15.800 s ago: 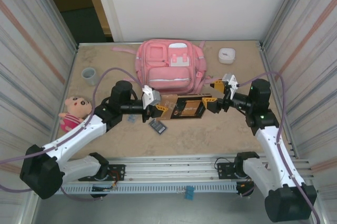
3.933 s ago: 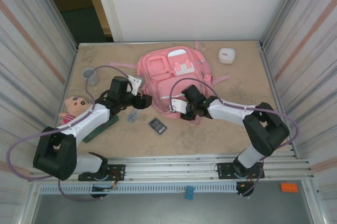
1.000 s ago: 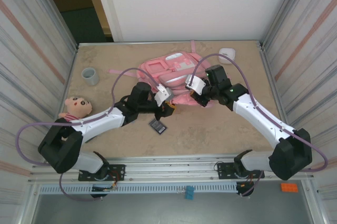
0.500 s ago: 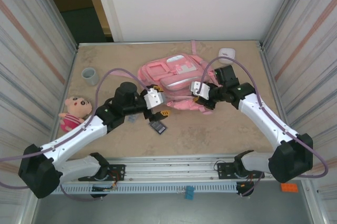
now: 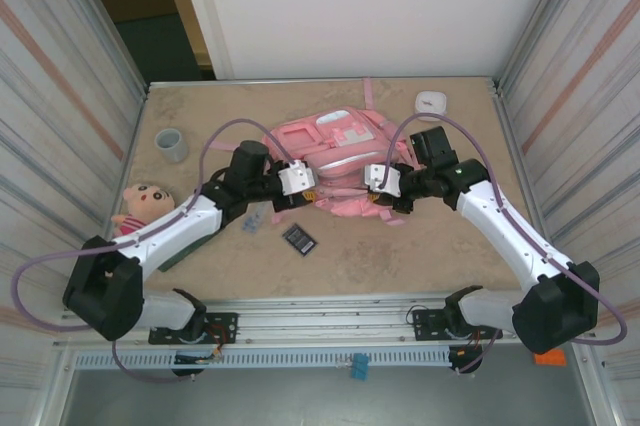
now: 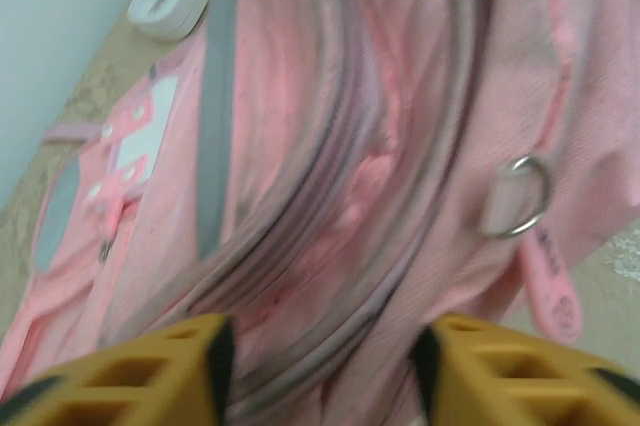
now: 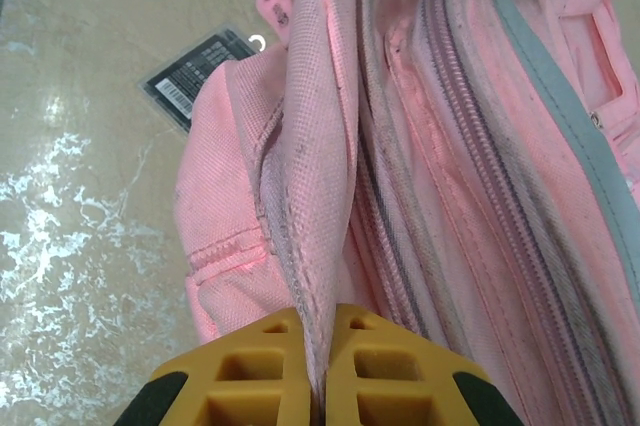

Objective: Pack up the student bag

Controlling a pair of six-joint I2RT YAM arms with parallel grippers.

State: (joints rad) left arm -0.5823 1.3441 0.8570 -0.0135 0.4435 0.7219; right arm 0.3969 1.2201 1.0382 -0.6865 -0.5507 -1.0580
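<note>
The student bag, pink with grey zipper lines, lies in the middle of the table between my two grippers. My left gripper is at its near left edge. In the left wrist view that gripper has its yellow fingers on either side of a thick fold of the bag, and the fabric reaches both pads. My right gripper is at the near right edge. In the right wrist view that gripper is shut on a thin seam flap of the bag.
A grey cup and a plush doll sit at the left. A white round case is at the back right. A black card and a small bluish item lie on the table in front of the bag.
My left gripper opened wide, moved down to the bag's left edge and closed in round a fold. The right gripper has pinched the bag and has shifted slightly forward.
</note>
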